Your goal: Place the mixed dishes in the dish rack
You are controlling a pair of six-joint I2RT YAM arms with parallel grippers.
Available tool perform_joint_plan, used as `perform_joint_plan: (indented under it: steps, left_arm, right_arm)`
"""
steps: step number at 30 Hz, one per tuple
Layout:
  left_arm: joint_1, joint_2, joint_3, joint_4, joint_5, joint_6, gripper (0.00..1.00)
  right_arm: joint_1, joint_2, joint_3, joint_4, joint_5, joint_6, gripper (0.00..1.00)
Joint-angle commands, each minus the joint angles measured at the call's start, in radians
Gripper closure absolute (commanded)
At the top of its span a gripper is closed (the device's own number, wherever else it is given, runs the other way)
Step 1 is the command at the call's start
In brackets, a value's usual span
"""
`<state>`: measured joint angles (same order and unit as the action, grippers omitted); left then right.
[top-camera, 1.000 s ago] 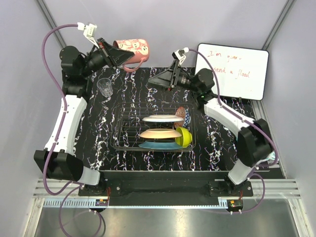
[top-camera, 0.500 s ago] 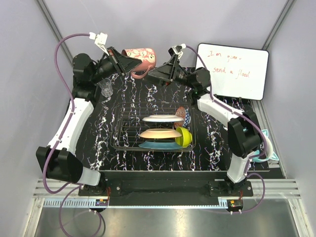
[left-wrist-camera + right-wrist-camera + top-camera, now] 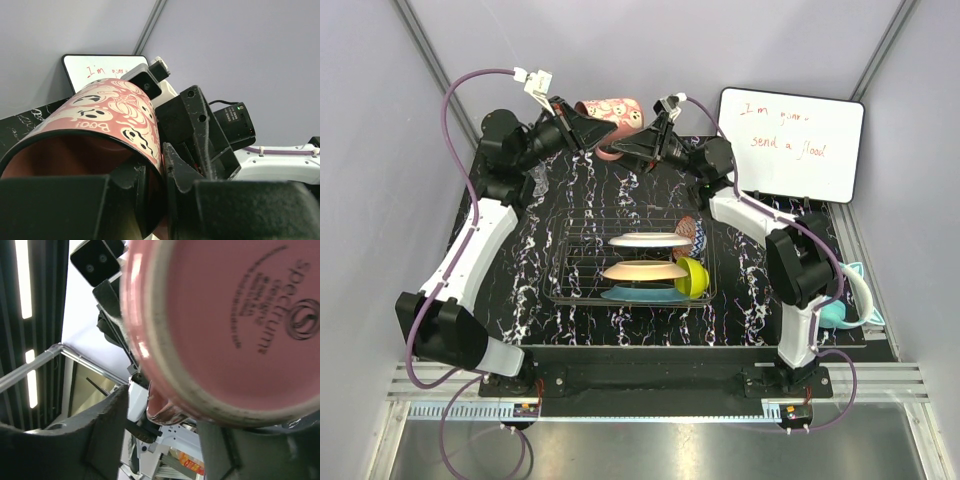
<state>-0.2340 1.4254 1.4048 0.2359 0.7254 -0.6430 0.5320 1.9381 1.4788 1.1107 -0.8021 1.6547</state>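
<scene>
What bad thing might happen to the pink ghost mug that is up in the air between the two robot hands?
1. The left gripper pinches only the rim of the pink ghost-pattern mug, which lies sideways above the black marbled table. The right gripper is around its handle but looks not yet tight. If the left lets go early, the mug may fall and crack.
2. The left arm hangs close over the small clear glass and might knock it.
</scene>
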Motion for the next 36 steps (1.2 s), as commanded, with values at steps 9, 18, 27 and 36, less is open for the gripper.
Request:
perform_joint_plan:
  steps: [9, 18, 27, 36]
  left_arm:
    - [-0.027, -0.032, 0.03, 0.115, 0.019, 0.031, 1.0]
    - [-0.016, -0.114, -0.07, -0.13, 0.107, 0.221, 0.94]
    - [0.051, -0.19, -0.093, -0.332, 0.172, 0.365, 0.66]
    - [0.082, -0.264, -0.205, -0.388, 0.204, 0.388, 0.1]
  right_arm:
    - [0.016, 0.047, 0.097, 0.028, 0.043, 0.03, 0.85]
    - [0.008, -0.036, 0.077, -0.151, -0.012, -0.169, 1.0]
    - [0.006, -0.166, 0.083, -0.552, 0.027, -0.624, 1.0]
    - [0.003, -0.217, 0.015, -0.551, 0.09, -0.7, 1.0]
